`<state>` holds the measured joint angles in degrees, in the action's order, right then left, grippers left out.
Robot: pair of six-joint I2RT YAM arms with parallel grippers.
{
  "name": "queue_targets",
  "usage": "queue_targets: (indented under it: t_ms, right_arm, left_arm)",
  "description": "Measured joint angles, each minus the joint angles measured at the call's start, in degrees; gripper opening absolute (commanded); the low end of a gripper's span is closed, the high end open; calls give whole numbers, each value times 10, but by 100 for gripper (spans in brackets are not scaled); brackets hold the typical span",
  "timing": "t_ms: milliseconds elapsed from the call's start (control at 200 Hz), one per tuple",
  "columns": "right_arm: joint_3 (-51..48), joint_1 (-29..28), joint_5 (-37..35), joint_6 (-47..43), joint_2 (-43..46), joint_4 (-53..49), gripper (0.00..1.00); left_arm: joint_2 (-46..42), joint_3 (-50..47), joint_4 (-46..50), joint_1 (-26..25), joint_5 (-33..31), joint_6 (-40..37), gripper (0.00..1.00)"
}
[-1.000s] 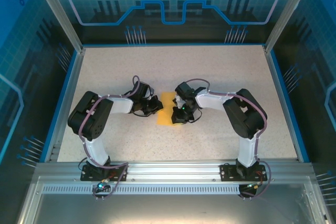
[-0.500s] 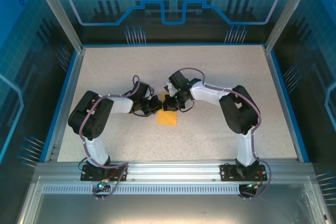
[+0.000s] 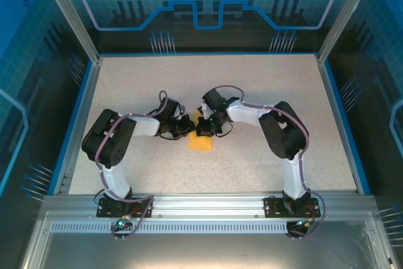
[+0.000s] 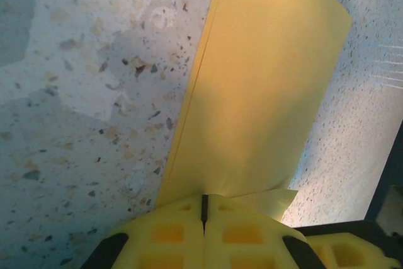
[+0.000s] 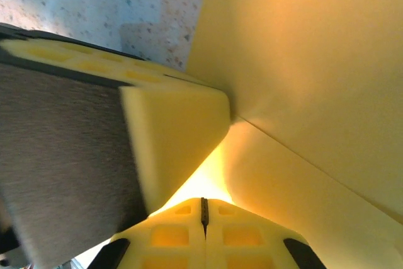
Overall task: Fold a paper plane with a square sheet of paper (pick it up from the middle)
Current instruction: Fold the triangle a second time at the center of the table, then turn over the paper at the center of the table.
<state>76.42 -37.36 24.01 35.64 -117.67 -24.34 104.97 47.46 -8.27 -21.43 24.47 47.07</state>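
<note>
Left gripper (image 4: pixel 203 206): jaws closed, pinching the paper (image 4: pixel 264 92) edge | right gripper (image 5: pixel 203 209): closed on the same paper, beside it | paper: middle of table (image 3: pixel 252 86) | advice: hold both pinches firm and line up the edges before creasing.

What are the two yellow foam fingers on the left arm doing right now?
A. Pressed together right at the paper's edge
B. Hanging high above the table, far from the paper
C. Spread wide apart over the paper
A: in the left wrist view the left gripper shows only a thin dark seam between its fingertips, and the folded orange-yellow paper reaches right to them.
</note>
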Motion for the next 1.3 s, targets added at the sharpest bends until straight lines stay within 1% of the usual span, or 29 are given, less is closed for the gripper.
queue_targets:
  t_ms: [180, 365, 515, 720, 870, 995, 1065, 1140, 1230, 1300]
  right_arm:
    - [-18, 0, 5, 2, -5, 21, 0]
    - [-46, 0, 5, 4, 9, 52, 0]
    - [-90, 3, 9, 4, 33, 89, 0]
    - [-160, 13, 34, 12, 71, 118, 1]
    - [-204, 24, 48, 15, 103, 121, 1]
    - [-228, 33, 47, 14, 132, 88, 2]
    - [-229, 34, 40, 12, 148, 67, 4]
    - [-223, 34, 28, 3, 167, 51, 6]
    - [-195, 34, 2, -11, 181, 33, 9]
    - [-160, 34, -23, -23, 179, 23, 10]
  left_arm:
    - [1, 0, -4, 0, -2, 9, 2]
    - [1, 0, -4, 0, -2, 10, 2]
    - [1, 0, -4, 0, -3, 10, 2]
    - [1, 0, -4, 0, -3, 10, 2]
    - [1, 0, -4, 0, -3, 10, 2]
    - [1, 0, -4, 0, -2, 10, 3]
    - [1, 0, -4, 0, -2, 10, 6]
    - [0, 0, -4, 0, 0, 10, 12]
    - [-4, 2, 3, 0, 0, 19, 24]
    - [-16, 6, 9, -1, 0, 29, 32]
